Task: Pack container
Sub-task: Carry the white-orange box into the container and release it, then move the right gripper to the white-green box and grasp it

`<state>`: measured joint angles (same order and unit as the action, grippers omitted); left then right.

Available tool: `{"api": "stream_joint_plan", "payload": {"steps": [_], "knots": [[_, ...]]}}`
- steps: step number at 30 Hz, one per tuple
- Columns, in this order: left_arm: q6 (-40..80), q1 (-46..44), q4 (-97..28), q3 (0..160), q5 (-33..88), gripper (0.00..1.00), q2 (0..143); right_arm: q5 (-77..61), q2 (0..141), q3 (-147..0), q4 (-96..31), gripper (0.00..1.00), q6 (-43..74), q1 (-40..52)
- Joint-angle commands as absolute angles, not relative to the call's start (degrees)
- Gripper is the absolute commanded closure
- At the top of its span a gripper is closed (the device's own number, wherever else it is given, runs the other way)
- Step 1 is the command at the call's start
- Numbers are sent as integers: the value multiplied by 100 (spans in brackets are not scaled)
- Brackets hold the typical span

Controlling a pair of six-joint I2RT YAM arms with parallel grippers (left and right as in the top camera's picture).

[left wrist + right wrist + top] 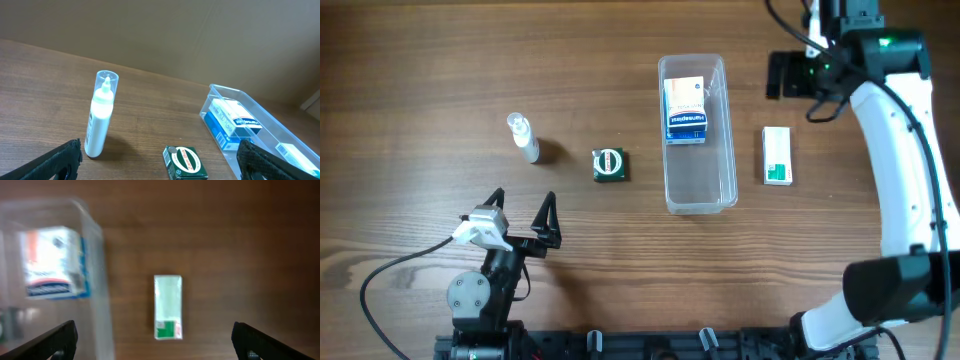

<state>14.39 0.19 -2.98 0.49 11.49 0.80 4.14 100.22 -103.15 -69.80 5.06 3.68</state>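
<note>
Holding a rectangular carton (685,110), the clear, rounded plastic container (701,186) sat while left gripper (524,203) and right gripper (154,327) gaped empty.

The container (698,200), holding a box (685,110), stands between square pack (609,165) and carton (778,156).

Brown wood-grain table (420,100), upright white bottle (524,139) with clear cap at left, small dark green box (609,165) near its right, long clear container (700,178) beyond, flat white-and-green box (778,156) beside container's right wall, none touching.
</note>
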Motion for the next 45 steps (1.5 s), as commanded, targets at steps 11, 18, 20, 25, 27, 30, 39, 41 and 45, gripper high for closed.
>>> {"api": "stream_joint_plan", "payload": {"steps": [11, 18, 20, 25, 27, 30, 39, 41, 45], "knots": [[1372, 64, -329, 32, 1216, 0, 38, 38, 10453, -7898, -5568, 6, 314, 215], [1372, 64, -327, 32, 1216, 0, 38, 132, 10958, -7898, -5297, 0, 252, 134], [1372, 64, -327, 32, 1216, 0, 38, 167, 11111, -7898, -5282, 0, 257, 67], [1372, 64, -329, 32, 1216, 0, 38, 141, 11393, -7898, -5155, 1, 296, -84], [1372, 64, -329, 32, 1216, 0, 38, 141, 11483, -7898, -5127, 1, 298, -84], [1372, 64, -329, 32, 1216, 0, 38, 143, 11590, -7898, -5113, 2, 303, -82], [1372, 64, -329, 32, 1216, 0, 38, 148, 11679, -7898, -4969, 19, 318, -84], [1372, 64, -329, 32, 1216, 0, 38, 148, 11679, -7898, -4943, 20, 316, -84], [1372, 64, -329, 32, 1216, 0, 38, 148, 11681, -7898, -4860, 21, 311, -84]]}}
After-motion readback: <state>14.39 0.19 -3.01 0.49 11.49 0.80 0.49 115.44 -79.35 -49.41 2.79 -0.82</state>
